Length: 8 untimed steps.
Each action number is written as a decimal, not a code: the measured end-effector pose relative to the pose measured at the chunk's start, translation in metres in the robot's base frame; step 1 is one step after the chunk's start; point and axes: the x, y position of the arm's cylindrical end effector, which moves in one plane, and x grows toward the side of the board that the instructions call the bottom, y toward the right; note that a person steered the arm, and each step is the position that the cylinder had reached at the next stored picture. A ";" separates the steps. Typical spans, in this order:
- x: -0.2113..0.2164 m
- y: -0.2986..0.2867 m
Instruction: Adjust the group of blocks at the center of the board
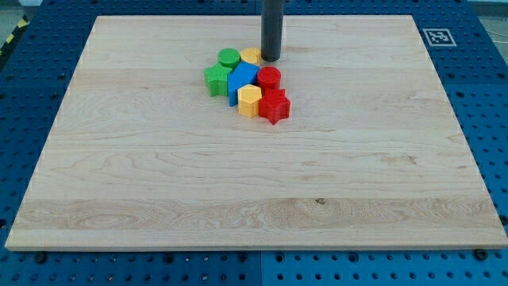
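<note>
- our tip (271, 59) stands at the top of the cluster, touching or just beside the yellow block (252, 56) and just above the red cylinder (269, 77).
- green cylinder (228, 57), green star (216, 79), blue block (242, 80), yellow hexagon (249, 101) and red star (274, 106) sit packed together, leaving no lane between them.
- the tabletop (254, 191) gives us open room on the view's left, right and bottom.

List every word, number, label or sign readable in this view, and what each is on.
No readable words or numbers anywhere.
Only sign: a black-and-white square marker on the blue surface just right of the board's top right corner; it is a pattern, not text.
The blocks and my tip carry no print.
</note>
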 end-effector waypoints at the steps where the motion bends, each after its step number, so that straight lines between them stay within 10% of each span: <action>1: 0.000 0.000; 8: -0.013 0.032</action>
